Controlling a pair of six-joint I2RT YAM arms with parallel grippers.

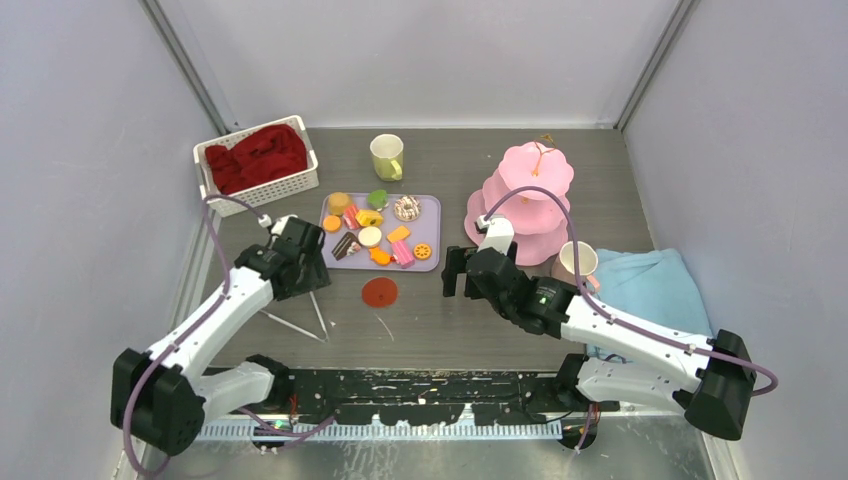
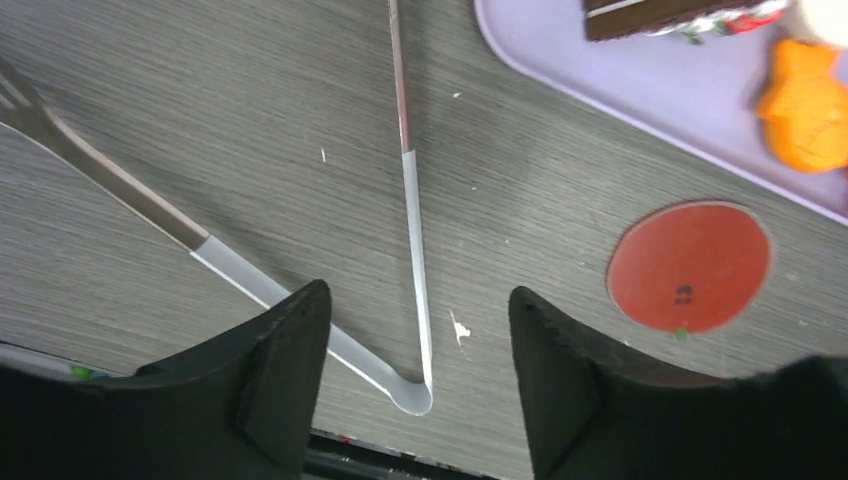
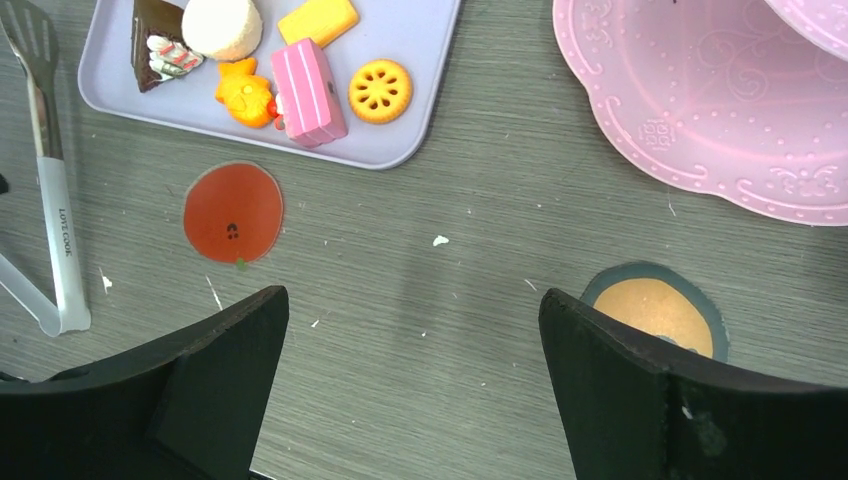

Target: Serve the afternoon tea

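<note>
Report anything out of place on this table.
Nothing is spilled or broken, but white flecks litter the table. The red coaster and the orange coaster lie bare, while the yellow-green mug and the pink mug stand elsewhere.

Basket [image 1: 270,190]: holding a red cloth [image 1: 255,158], far left.
Tongs [image 2: 414,240]: lying beside the red coaster [image 2: 690,266].
Towel [image 1: 650,285]: lying folded, right.
</note>
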